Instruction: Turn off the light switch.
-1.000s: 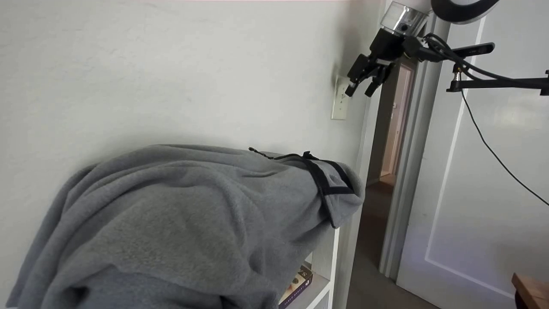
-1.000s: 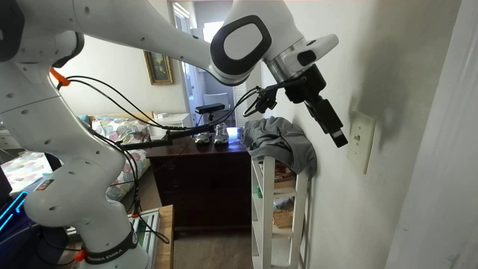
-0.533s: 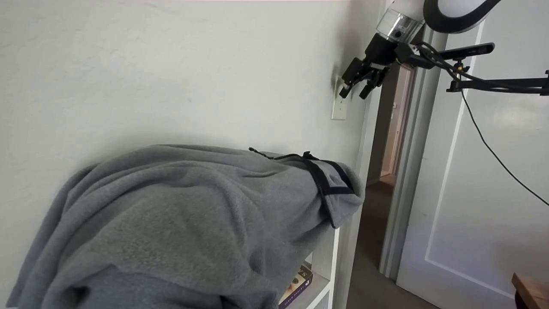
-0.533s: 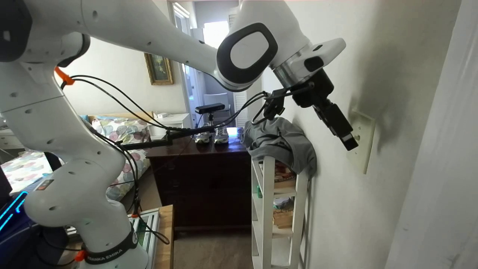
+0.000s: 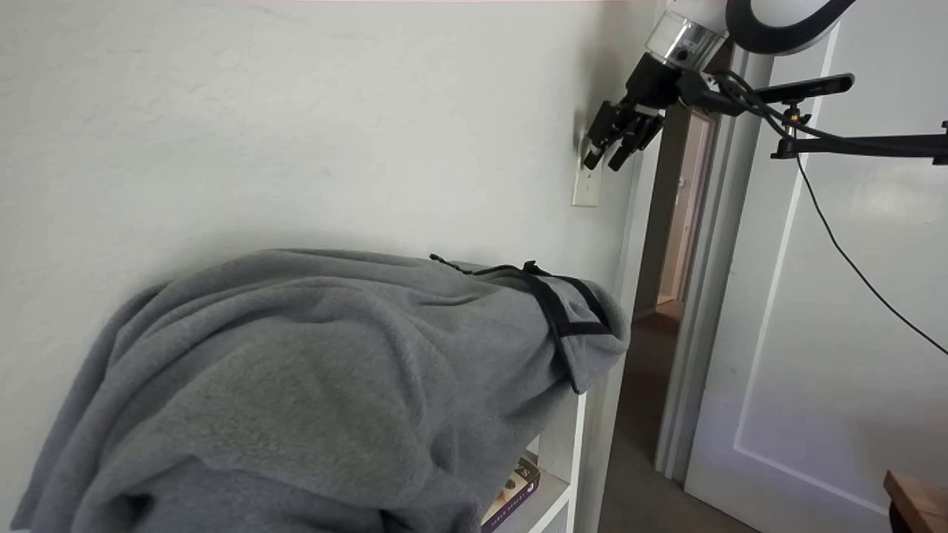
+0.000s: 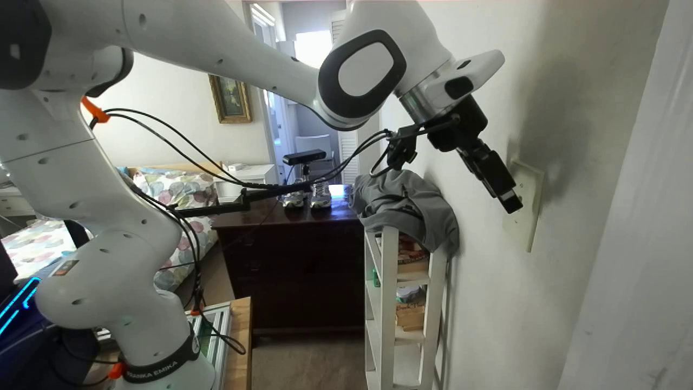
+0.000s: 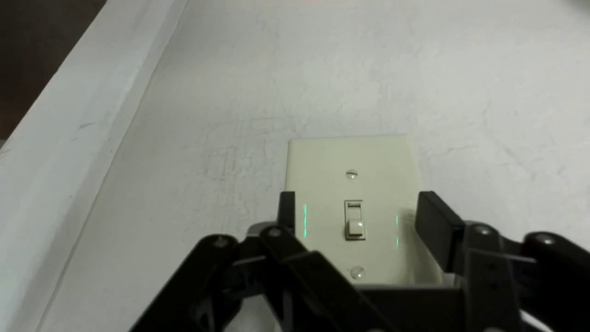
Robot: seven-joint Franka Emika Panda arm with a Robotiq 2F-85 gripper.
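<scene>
Wrist view shows me the toggle light switch [image 7: 354, 221] on the wall [image 7: 239, 101], door frame [image 7: 87, 106] near it; just in front of the switch, the Robotiq gripper [image 7: 356, 210] has its fingers [image 7: 438, 230] apart.

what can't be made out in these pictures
Toggle, clear in the wrist view: in an exterior view, hidden behind a gripper finger.
Bottom edge of the light switch: in the wrist view, hidden behind the gripper.
Whether those two touch: unclear in every view, since they overlap.
Purple-edged item: in an exterior view, partly hidden by the grey fleece; lettering too blurred.
Door: in an exterior view, cut off by the right edge.
</scene>
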